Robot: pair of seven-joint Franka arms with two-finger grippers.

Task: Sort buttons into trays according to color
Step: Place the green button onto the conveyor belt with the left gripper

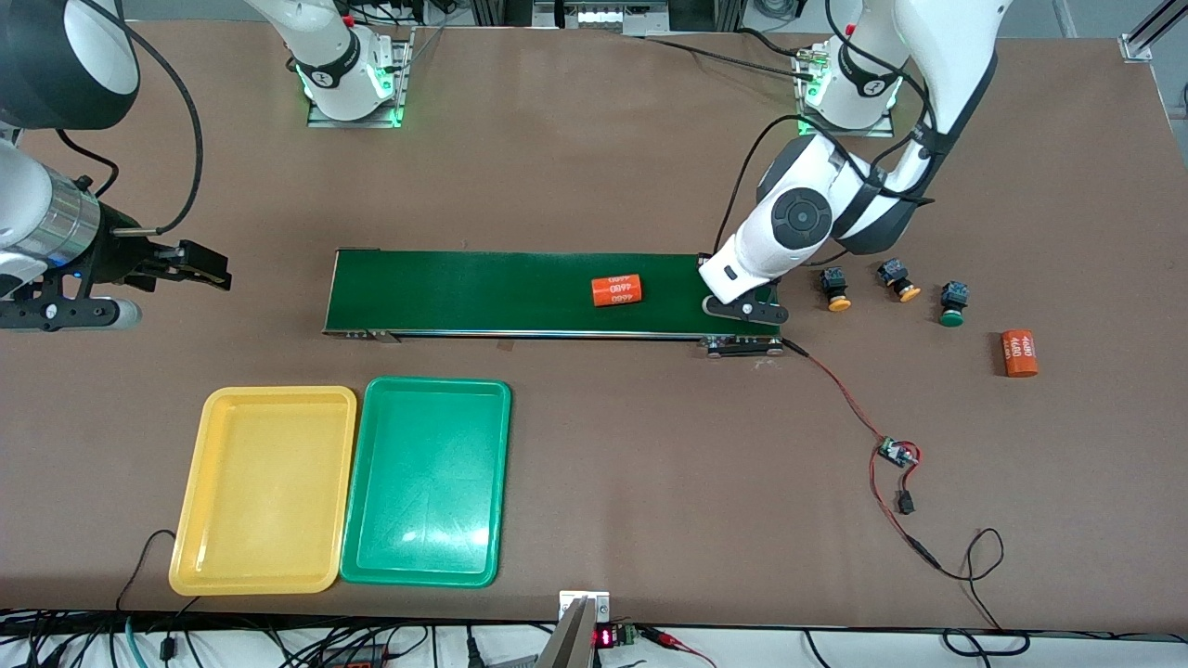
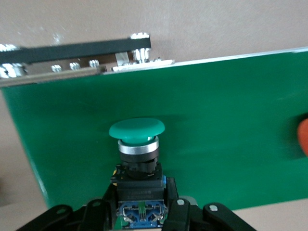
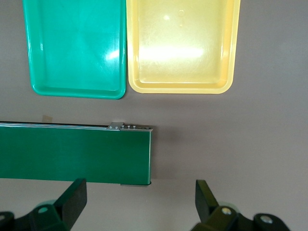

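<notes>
Nearest the front camera, the yellow tray [image 1: 264,492] and green tray [image 1: 427,482] lie side by side. At the conveyor belt [image 1: 483,292], the left gripper [image 2: 142,219] pinches a green button [image 2: 137,144] over the belt's left-arm end, cap at twelve o'clock; three buttons [image 1: 896,283] sit just off that end. The right gripper [image 3: 139,197] waits with fingers spread above the belt's other end.

Two arms, a belt and two trays

The left gripper [image 1: 742,311] is low over the belt [image 1: 483,292] end. Three buttons [image 1: 835,288] sit beside it. The yellow tray [image 1: 264,490] touches the green tray [image 1: 427,481].
</notes>
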